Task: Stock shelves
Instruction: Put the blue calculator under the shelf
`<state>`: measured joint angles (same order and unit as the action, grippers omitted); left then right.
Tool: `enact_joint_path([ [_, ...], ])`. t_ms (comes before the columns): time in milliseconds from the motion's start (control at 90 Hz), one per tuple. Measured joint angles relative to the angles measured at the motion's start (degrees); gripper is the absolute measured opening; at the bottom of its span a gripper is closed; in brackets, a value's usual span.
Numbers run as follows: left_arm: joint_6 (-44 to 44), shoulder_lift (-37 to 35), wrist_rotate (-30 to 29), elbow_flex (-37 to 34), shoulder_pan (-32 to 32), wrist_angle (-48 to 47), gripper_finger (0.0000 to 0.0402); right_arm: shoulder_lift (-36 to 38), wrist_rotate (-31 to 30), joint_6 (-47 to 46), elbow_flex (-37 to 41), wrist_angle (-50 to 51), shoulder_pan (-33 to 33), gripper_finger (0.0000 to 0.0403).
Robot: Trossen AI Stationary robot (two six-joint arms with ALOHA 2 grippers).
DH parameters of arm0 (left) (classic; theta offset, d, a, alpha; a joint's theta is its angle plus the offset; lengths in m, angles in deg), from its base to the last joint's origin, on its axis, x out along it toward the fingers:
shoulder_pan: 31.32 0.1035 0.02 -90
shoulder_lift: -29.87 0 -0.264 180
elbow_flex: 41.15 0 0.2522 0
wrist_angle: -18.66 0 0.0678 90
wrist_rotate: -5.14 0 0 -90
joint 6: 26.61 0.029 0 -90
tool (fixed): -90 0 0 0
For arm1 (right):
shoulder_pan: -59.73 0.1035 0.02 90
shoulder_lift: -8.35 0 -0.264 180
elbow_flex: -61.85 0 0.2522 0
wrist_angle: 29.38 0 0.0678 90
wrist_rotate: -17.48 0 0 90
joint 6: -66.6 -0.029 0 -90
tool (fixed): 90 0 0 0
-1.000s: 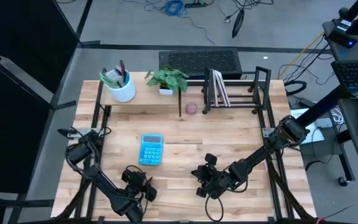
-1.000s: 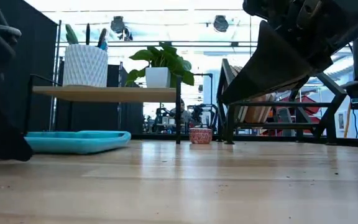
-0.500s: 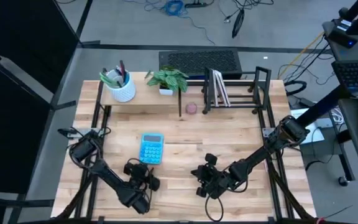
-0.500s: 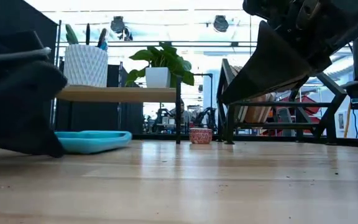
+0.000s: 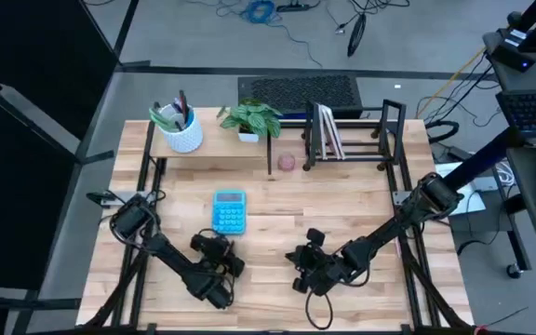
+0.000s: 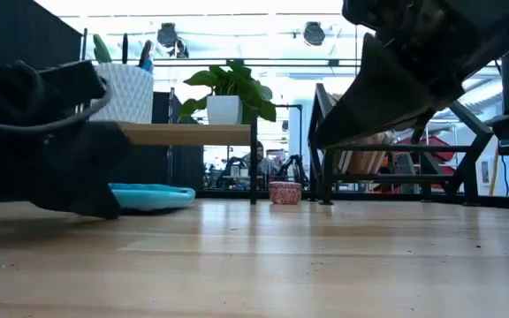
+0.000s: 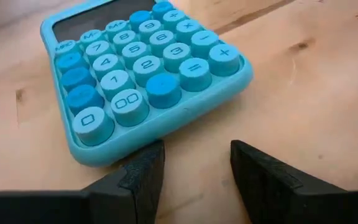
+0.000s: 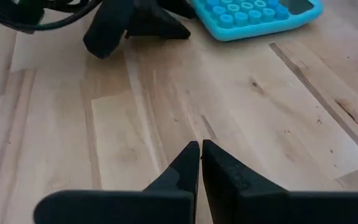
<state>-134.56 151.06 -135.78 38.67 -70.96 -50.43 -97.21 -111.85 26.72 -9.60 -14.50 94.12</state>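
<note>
**Left gripper (image 5: 223, 258) arriving at the near edge of the blue calculator (image 5: 230, 212).**

Compared with a second ago, I am seeing the left arm advancing from the lower left of the high view toward centre, and the calculator sitting slightly farther up the frame; in the left wrist view the fingers (image 7: 143, 176) are standing moderately apart, empty, just at the calculator's edge. The right gripper (image 5: 303, 270) is resting at lower centre, fingers pressed together, unchanged. The pale-wood shelf (image 5: 214, 147) and black wire rack (image 5: 352, 140) are lining the upper edge, with the calculator between the shelf and the left gripper.
</note>
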Motion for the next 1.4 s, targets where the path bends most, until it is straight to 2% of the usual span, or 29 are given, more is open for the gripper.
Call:
enact_joint_path([
  [622, 0.5, 0.0, -2.8, 0.0, 6.8, 0.5, 0.0076, 0.0, 0.0, 0.0, 0.0, 0.0, 0.0, 0.0002],
  [767, 3.9, 0.0, -2.9, 0.0, 7.8, 0.4, 0.0047, 0.0, 0.1, 0.4, 0.0, 0.0, 0.0, 0.0002],
  [978, 3.3, -0.1, -5.4, -4.8, 10.1, 6.8, 0.0005, 0.0, 0.1, 0.6, 0.0, 0.0, -0.4, 0.0002],
  [1133, 3.5, -0.2, -8.2, -6.7, 11.5, 11.1, 0.0003, 0.0, 0.1, 0.5, 0.0, 0.0, -0.3, 0.0002],
  [1400, 3.9, 0.0, -10.3, -6.8, 14.2, 12.1, 0.0000, 0.0, 0.1, 0.3, 0.0, 0.0, -1.1, 0.0002],
])
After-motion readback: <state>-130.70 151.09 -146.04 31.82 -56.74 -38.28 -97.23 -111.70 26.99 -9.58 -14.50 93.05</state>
